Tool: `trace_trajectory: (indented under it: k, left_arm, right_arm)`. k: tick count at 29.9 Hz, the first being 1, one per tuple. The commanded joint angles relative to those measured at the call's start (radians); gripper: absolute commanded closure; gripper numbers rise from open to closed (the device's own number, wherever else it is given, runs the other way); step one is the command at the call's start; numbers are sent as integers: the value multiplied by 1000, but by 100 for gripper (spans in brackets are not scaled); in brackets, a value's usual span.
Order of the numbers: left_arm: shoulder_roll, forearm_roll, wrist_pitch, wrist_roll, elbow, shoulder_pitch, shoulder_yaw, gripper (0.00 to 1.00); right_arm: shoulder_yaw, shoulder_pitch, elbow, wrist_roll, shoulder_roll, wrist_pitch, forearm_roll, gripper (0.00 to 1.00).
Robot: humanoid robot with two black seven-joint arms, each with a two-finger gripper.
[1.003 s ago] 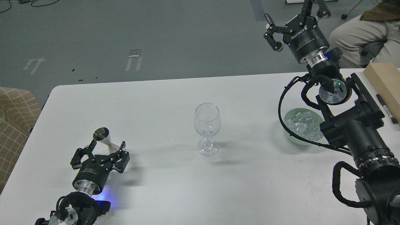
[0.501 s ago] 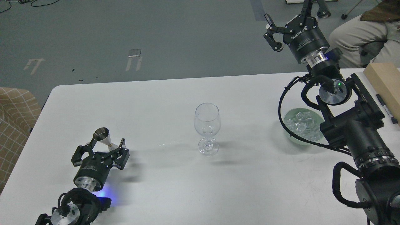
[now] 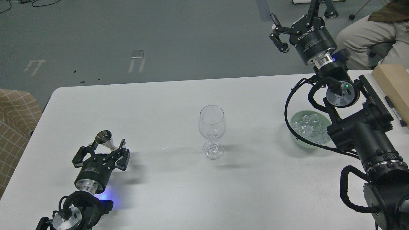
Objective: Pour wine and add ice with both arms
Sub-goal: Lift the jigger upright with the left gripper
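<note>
Left gripper [image 3: 103, 149], jaws spread around the jigger [image 3: 105, 140] at 8 o'clock, could tip it; right gripper [image 3: 298, 14] released.

A wine glass [image 3: 212, 131] stands upright near the middle of the tabletop [image 3: 159, 105]. Well to its left stands a jigger [image 3: 105, 140], between the fingers of the left hand [image 3: 107, 149]. Well to the right sits a bowl [image 3: 295, 135] holding the ice [image 3: 308, 127], with a wooden block [image 3: 393, 83] and a marker [image 3: 394, 110] at the right edge.
</note>
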Motion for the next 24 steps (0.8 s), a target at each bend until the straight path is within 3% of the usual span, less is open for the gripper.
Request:
trace_trajectory:
  k: [1, 8, 14, 24]
  left_arm:
    - [0, 2, -2, -7, -1, -4, 0, 23]
    - [0, -2, -57, -10, 0, 1, 1, 31]
    - [0, -5, -57, -10, 1, 4, 1, 31]
    - [0, -3, -57, -4, 6, 4, 3, 42]
  right_arm:
    - [0, 0, 0, 0, 0, 0, 0, 0]
    - [0, 0, 1, 0, 0, 0, 0, 0]
    - [0, -5, 5, 0, 0, 0, 0, 0]
    - [0, -10, 5, 0, 0, 0, 0, 0]
